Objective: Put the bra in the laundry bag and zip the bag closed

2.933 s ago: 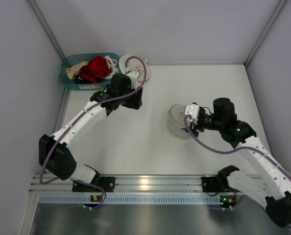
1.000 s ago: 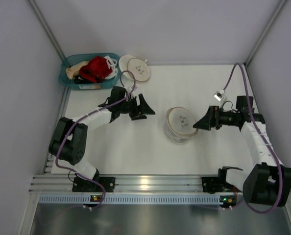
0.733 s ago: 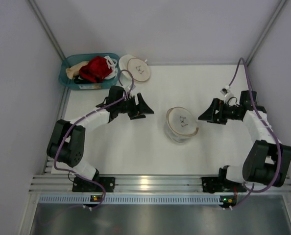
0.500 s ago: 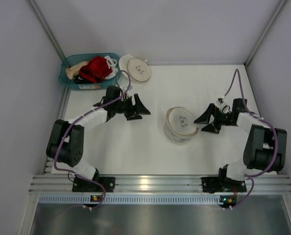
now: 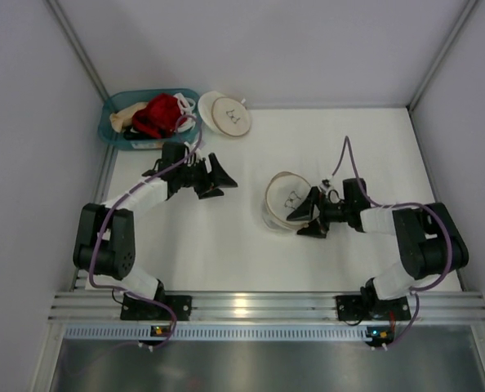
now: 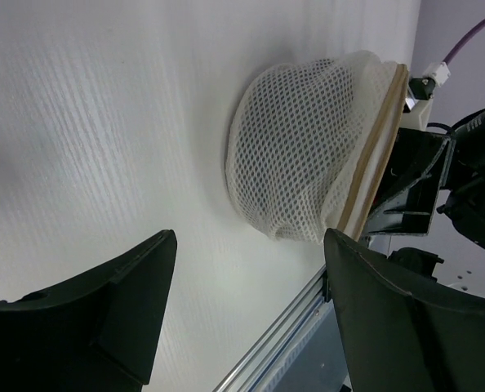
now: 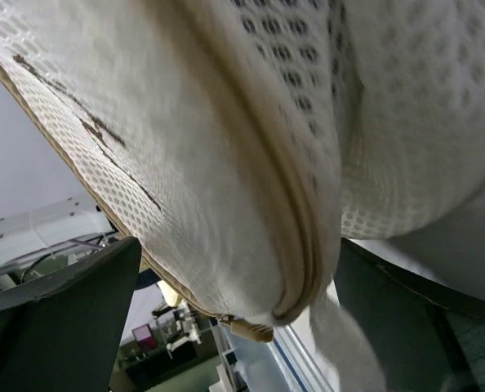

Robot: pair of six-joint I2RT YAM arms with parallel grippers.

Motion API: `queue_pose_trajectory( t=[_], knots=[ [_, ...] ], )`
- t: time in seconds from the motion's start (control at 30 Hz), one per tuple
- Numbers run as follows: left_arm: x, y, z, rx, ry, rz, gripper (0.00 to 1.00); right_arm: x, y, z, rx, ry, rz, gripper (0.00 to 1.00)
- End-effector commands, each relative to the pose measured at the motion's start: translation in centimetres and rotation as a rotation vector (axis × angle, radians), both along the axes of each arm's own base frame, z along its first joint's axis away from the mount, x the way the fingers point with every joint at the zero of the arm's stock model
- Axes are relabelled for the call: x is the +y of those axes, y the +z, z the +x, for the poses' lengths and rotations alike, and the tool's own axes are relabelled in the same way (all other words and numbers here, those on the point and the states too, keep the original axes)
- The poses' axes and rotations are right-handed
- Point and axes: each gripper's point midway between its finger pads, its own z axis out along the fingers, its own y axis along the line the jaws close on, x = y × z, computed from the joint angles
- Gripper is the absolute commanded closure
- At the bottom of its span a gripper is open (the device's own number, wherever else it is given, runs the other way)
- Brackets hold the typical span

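Observation:
The laundry bag (image 5: 285, 198), a round cream mesh clam-shell with a small dark mark on its lid, lies tilted mid-table. Its rim zip looks shut, with the tan puller (image 7: 251, 328) hanging at the edge. My right gripper (image 5: 302, 216) is open, its jaws straddling the bag's right rim (image 7: 226, 188). My left gripper (image 5: 219, 183) is open and empty, left of the bag and apart from it. The bag (image 6: 308, 171) also shows beyond the left fingers. No black bra shows plainly. A dark scrap (image 5: 138, 135) lies at the basket's front; I cannot tell what it is.
A teal basket (image 5: 112, 114) at the back left holds a red garment (image 5: 159, 114) and a beige one (image 5: 126, 117). A second round bag (image 5: 229, 114) with a tan-rimmed lid lies beside it. Walls close in left, right and back.
My right gripper has swung in from the right side to the bag's rim. The bag has shifted a little left and tilted. My left gripper has come down and turned.

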Motion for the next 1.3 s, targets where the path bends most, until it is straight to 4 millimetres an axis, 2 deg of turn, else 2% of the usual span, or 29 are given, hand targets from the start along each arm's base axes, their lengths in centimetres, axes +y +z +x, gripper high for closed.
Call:
queue_pose_trajectory(
  t=[0.0,0.07,0.1,0.2,0.23,0.27,0.3,0.33,0.43,0.5,0.6,0.63,0.73,0.77,0.83,0.97,1.17,1.27],
  knots=[
    [0.2,3.3,0.5,-0.094,-0.015,-0.026,0.22,3.4,3.3,4.5,-0.149,-0.023,0.08,0.01],
    [0.5,3.6,0.6,-0.112,-0.014,-0.016,0.21,4.4,3.7,5.3,-0.152,-0.019,0.094,0.01],
    [0.6,3.9,0.6,-0.125,-0.014,-0.013,0.21,5.2,4.8,5.8,-0.187,-0.003,0.111,0.0],
    [0.9,4.6,0.5,-0.174,-0.037,0.004,0.22,5.6,6.4,5.3,-0.21,0.024,0.121,0.01],
    [0.9,4.9,0.4,-0.192,-0.05,0.006,0.22,5.3,7.5,4.8,-0.273,0.048,0.107,0.01],
    [0.9,5.5,0.4,-0.231,-0.071,0.017,0.23,4.9,7.6,4.4,-0.295,0.062,0.08,0.01],
    [1.0,6.2,0.4,-0.267,-0.084,0.02,0.23,4.2,6.8,3.2,-0.231,0.081,0.026,0.01],
    [0.9,6.8,0.3,-0.294,-0.1,0.021,0.23,3.6,7.7,2.4,-0.338,0.127,-0.008,0.01],
    [1.1,8.9,0.4,-0.429,-0.152,0.058,0.23,1.8,7.2,0.3,-0.373,0.172,-0.104,0.01],
    [1.2,10.0,0.7,-0.506,-0.181,0.094,0.24,1.0,6.8,-0.1,-0.377,0.165,-0.132,0.01],
    [1.1,11.1,0.9,-0.578,-0.221,0.125,0.27,0.5,6.1,0.9,-0.386,0.147,-0.164,0.01],
    [1.0,11.2,0.9,-0.589,-0.234,0.132,0.28,0.3,5.0,1.4,-0.366,0.142,-0.19,0.01],
    [0.3,11.8,-0.2,-0.652,-0.33,0.142,0.31,0.2,3.9,2.5,-0.333,0.132,-0.194,0.0],
    [0.0,12.1,-0.8,-0.728,-0.395,0.168,0.32,0.2,4.0,3.1,-0.336,0.124,-0.191,0.01],
    [0.0,12.0,-1.3,-0.788,-0.443,0.23,0.34,0.1,3.8,3.2,-0.32,0.131,-0.177,0.02],
    [-1.3,12.6,-3.3,-0.9,-0.537,0.299,0.33,-0.3,4.6,3.7,-0.352,0.111,-0.163,0.02],
    [-3.2,12.0,-4.5,-0.986,-0.64,0.344,0.33,-0.3,5.2,6.7,-0.386,0.053,-0.154,0.03],
    [-4.0,12.0,-5.1,-1.038,-0.691,0.357,0.33,-0.6,5.0,7.5,-0.384,0.03,-0.162,0.06]
  ],
)
